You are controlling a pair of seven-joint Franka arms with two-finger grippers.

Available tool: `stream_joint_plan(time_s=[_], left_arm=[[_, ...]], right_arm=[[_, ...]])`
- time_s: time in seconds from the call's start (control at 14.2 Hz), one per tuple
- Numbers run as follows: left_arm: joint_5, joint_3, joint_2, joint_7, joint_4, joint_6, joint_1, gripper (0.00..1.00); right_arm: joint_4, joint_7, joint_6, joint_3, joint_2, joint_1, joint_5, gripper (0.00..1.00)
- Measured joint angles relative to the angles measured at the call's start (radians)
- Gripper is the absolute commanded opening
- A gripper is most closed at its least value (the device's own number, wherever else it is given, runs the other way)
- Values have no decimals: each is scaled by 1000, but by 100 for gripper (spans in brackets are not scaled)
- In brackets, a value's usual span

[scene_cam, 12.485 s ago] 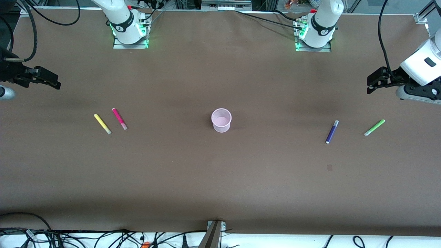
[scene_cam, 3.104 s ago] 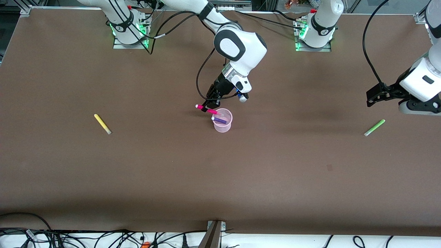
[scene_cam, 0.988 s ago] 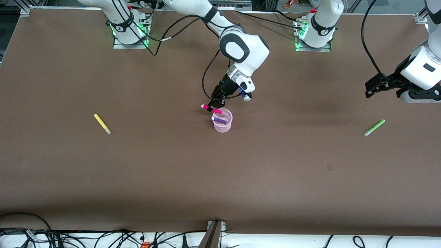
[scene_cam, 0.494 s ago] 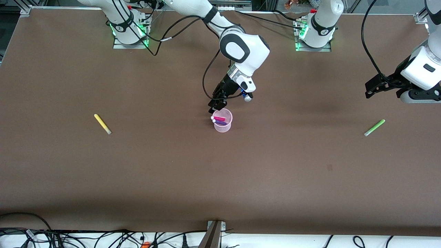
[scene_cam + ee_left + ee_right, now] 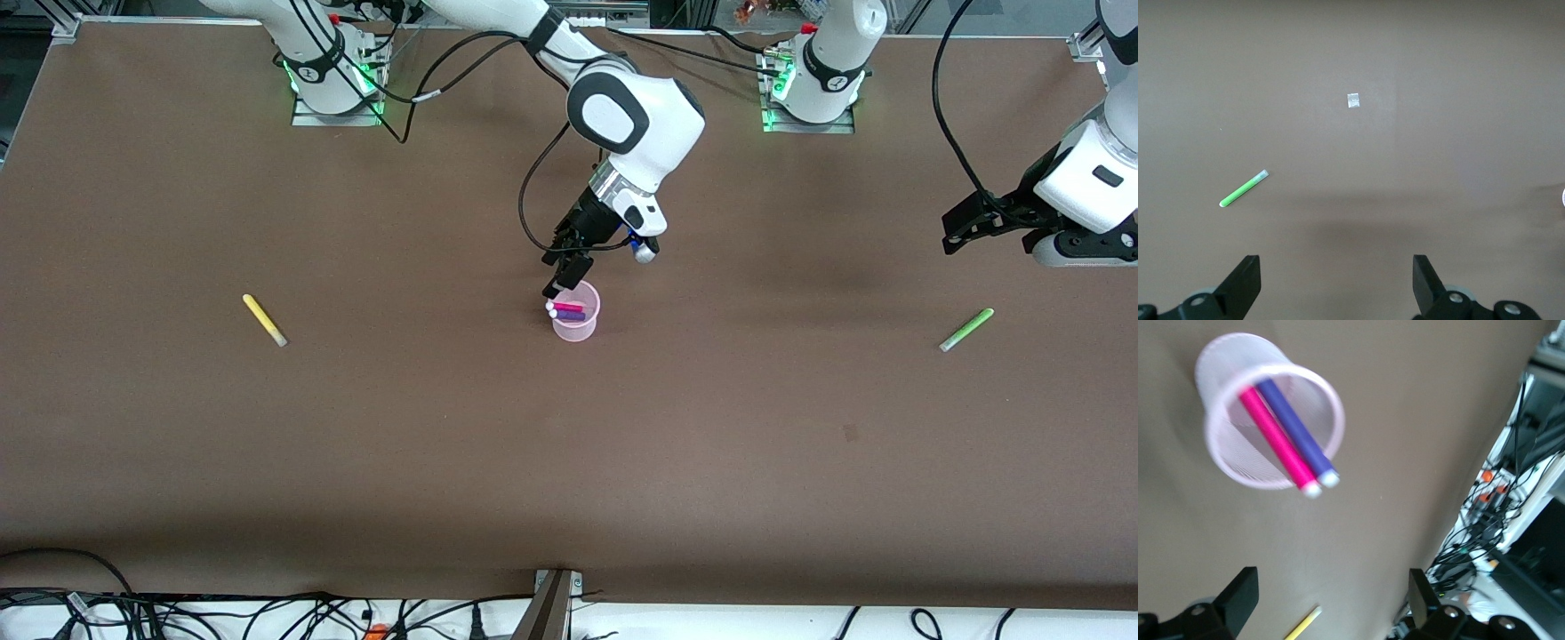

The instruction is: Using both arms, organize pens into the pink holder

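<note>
Both fingers of right pincer [image 5: 562, 275] apart, seemingly empty.

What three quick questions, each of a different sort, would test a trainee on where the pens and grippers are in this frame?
1. True or false: the magenta pen and the purple pen both stand in the pink holder.
2. Which pen lies toward the left arm's end of the table? A yellow, B light green, C purple.
3. Fill in: the right gripper, fingers open, is over the ____.

Key
1. True.
2. B: the light green pen lies there, near the waiting open left gripper; the yellow pen lies toward the right arm's end.
3. Pink holder.
</note>
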Motion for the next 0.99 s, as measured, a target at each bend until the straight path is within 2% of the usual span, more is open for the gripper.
stream_joint_plan(time_s=[0.14, 0.35, 0.56, 0.71, 0.85, 0.99], left_arm=[[0, 0, 0, 0, 1, 0, 0, 100], [0, 0, 0, 0, 2, 0, 0, 100], [0, 0, 0, 0, 2, 0, 0, 100], [0, 0, 0, 0, 2, 0, 0, 100], [0, 0, 0, 0, 2, 0, 0, 100], [0, -1, 1, 0, 3, 0, 0, 100]], right_arm=[[28, -40, -6, -10, -91, -109, 151, 99], [28, -161, -19, -13, -245, -343, 369, 99], [10, -194, -81, -19, -333, -543, 521, 99], [-18, -194, -98, -72, -367, -612, 595, 99], [-56, -193, -111, -173, -386, -630, 704, 99], [-104, -174, -120, -269, -404, -633, 756, 99]])
